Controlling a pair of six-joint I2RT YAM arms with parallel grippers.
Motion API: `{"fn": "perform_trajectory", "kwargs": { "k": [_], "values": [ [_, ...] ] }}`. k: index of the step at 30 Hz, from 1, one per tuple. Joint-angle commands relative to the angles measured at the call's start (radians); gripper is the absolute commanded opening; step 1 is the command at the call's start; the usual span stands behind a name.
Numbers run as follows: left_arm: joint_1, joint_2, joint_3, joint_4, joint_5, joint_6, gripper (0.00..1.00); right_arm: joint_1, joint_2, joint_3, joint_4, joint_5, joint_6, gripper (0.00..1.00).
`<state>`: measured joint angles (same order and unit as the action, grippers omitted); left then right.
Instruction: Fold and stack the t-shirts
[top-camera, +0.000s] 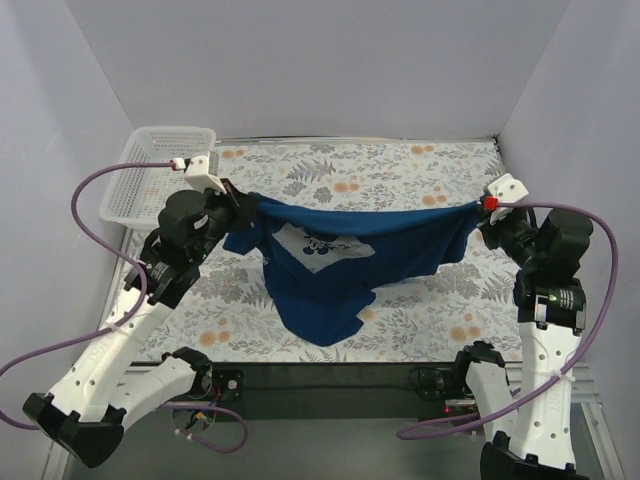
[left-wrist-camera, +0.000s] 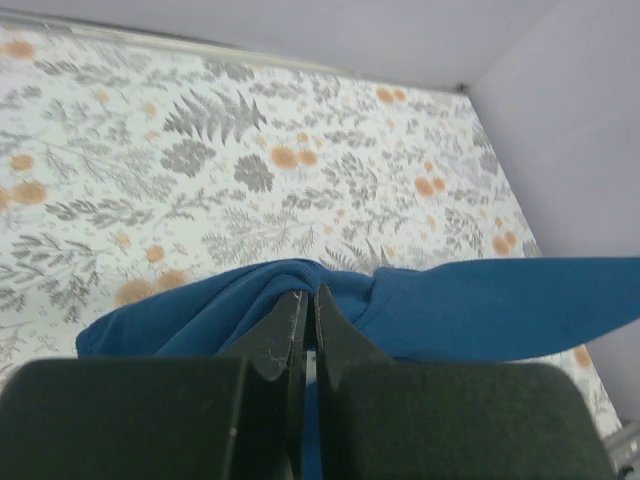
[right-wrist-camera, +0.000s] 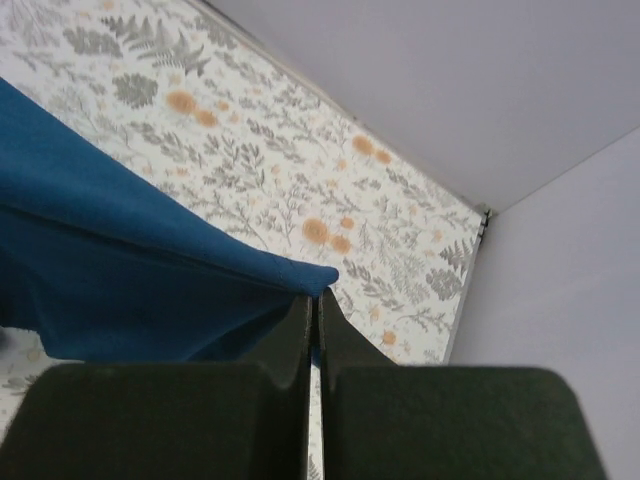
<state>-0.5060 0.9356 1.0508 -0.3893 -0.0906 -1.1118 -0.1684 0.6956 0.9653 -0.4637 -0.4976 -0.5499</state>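
Observation:
A navy blue t-shirt (top-camera: 330, 265) with a light grey square print (top-camera: 322, 244) hangs stretched between my two arms above the floral table. Its top edge runs taut from left to right and its lower part droops toward the near edge. My left gripper (top-camera: 243, 204) is shut on the shirt's left end, where the cloth (left-wrist-camera: 290, 285) bunches over the fingertips. Over at the shirt's right corner my right gripper (top-camera: 482, 208) is shut on the fabric (right-wrist-camera: 300, 275). From that corner the cloth slopes away to the left in the right wrist view.
A white plastic lattice basket (top-camera: 150, 180) stands at the back left corner of the table. The floral tablecloth (top-camera: 380, 165) covers the surface. Pale walls close the back and both sides. Purple cables (top-camera: 95, 190) loop from each wrist.

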Motion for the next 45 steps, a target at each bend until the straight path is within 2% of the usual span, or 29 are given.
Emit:
{"fn": "perform_trajectory", "kwargs": {
  "k": [1,10,19,24,28,30,35,39,42,43,44,45],
  "values": [
    [0.001,-0.04,0.055,0.0,-0.142,0.023,0.0,-0.006,0.007,0.09,0.043,-0.048,0.099,0.01],
    [0.003,-0.149,0.201,0.112,-0.077,0.073,0.0,-0.005,-0.018,0.328,0.043,-0.153,0.179,0.01],
    [0.001,-0.196,0.371,0.184,0.029,0.076,0.0,-0.003,-0.053,0.581,0.053,-0.119,0.314,0.01],
    [0.001,-0.205,0.382,0.184,0.031,0.063,0.0,-0.003,-0.091,0.599,0.06,-0.085,0.369,0.01],
    [0.003,-0.153,0.371,0.144,-0.094,0.061,0.0,-0.003,-0.099,0.488,0.072,-0.056,0.384,0.01],
    [0.003,-0.068,0.377,0.104,-0.124,0.064,0.0,-0.005,-0.087,0.387,0.085,-0.039,0.383,0.01],
    [0.003,0.124,0.292,0.122,-0.057,0.035,0.0,-0.003,-0.036,0.118,0.158,-0.107,0.363,0.01],
    [0.007,0.304,0.132,0.246,0.015,-0.009,0.0,-0.003,0.008,-0.145,0.29,-0.128,0.306,0.01],
    [0.012,0.472,0.071,0.369,0.029,-0.017,0.0,-0.005,0.086,-0.238,0.378,-0.127,0.295,0.01],
    [0.015,0.582,0.066,0.385,0.031,-0.02,0.0,-0.002,0.157,-0.278,0.434,-0.125,0.298,0.01],
    [0.017,0.635,0.075,0.414,0.031,-0.026,0.0,-0.002,0.2,-0.284,0.448,-0.125,0.3,0.03],
    [0.026,0.697,0.096,0.429,0.034,-0.032,0.0,-0.002,0.25,-0.28,0.453,-0.13,0.294,0.09]
  ]
}}
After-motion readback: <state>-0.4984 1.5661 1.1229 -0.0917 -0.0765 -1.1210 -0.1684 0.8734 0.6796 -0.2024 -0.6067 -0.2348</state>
